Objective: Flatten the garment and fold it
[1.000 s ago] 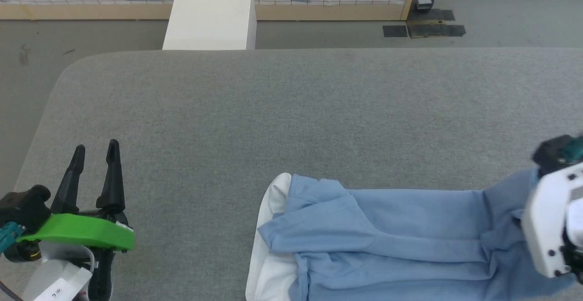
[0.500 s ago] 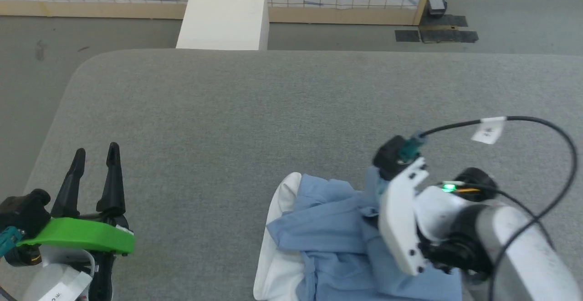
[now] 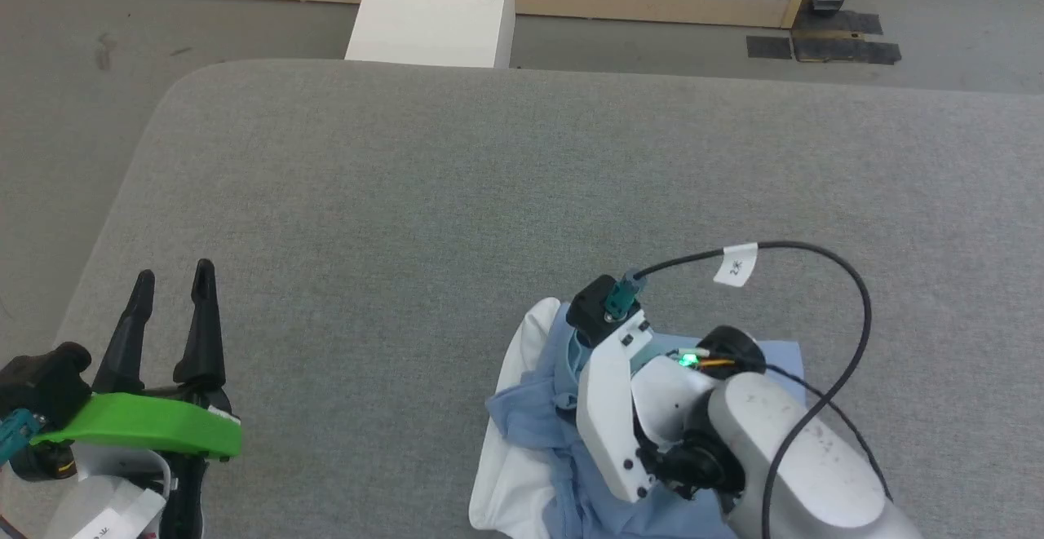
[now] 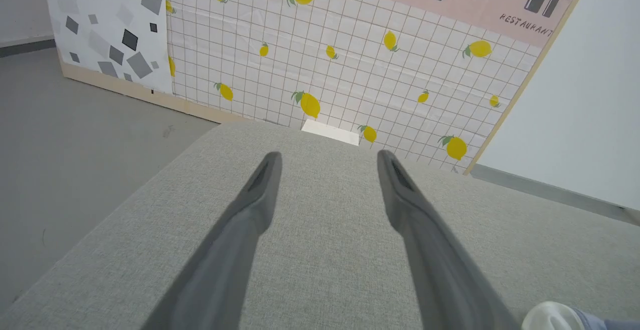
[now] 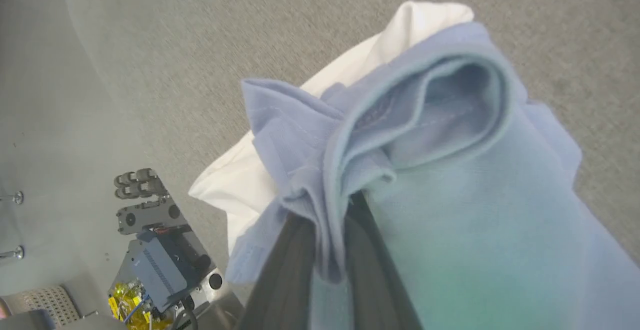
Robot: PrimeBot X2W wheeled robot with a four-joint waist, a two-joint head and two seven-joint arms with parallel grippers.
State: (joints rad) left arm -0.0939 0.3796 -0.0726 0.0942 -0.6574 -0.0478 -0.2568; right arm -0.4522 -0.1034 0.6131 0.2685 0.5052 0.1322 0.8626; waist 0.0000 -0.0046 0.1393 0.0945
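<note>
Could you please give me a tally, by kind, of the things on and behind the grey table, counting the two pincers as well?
garment: 1
white box: 1
pincers: 2, the left pincer open and the right pincer shut on the garment
Total: 4

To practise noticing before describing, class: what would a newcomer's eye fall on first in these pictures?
The light-blue garment lies bunched at the near edge of the grey table, a fold pinched in the shut right gripper. Next comes the left gripper, open over bare table at the lower left, then the white box beyond the far edge.
</note>
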